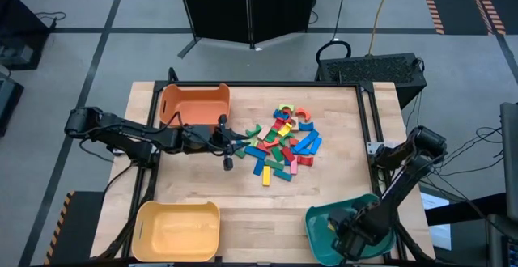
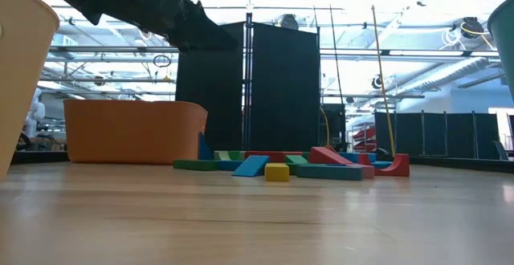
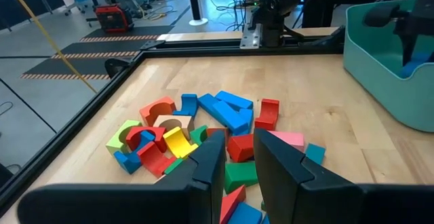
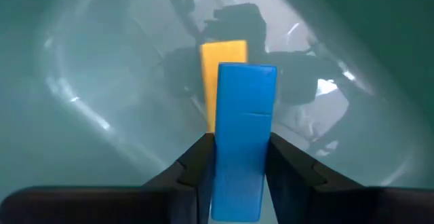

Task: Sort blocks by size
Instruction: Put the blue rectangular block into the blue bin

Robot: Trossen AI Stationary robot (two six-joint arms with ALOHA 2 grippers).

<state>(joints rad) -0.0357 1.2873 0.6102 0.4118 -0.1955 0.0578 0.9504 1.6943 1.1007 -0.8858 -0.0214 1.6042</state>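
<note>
The blocks (image 1: 283, 141) lie in a loose pile of red, blue, green, yellow and orange pieces at the table's middle; they also show in the left wrist view (image 3: 203, 125). My left gripper (image 1: 233, 144) hovers at the pile's left side, open, its fingers (image 3: 210, 166) narrowly apart with nothing between them. My right gripper (image 1: 350, 239) reaches down into the teal bin (image 1: 320, 218) at the near right, shut on a blue bar block (image 4: 245, 115). Below the bar a yellow block (image 4: 224, 54) lies on the bin's floor. My right gripper pinches the blue bar's two long sides (image 4: 237, 176) between its two fingers, around the bar's middle. The fingers come from above, pointing down into the bin, and stand across the bar. The bar is held roughly level between them; whether it touches the floor, I cannot tell.
An orange bin (image 1: 194, 103) stands at the far left, just behind my left arm. A yellow bin (image 1: 178, 230) stands at the near left. A dark metal frame (image 1: 368, 121) runs along the table's edges. Bare wood (image 1: 243, 194) lies between the pile and the near bins.
</note>
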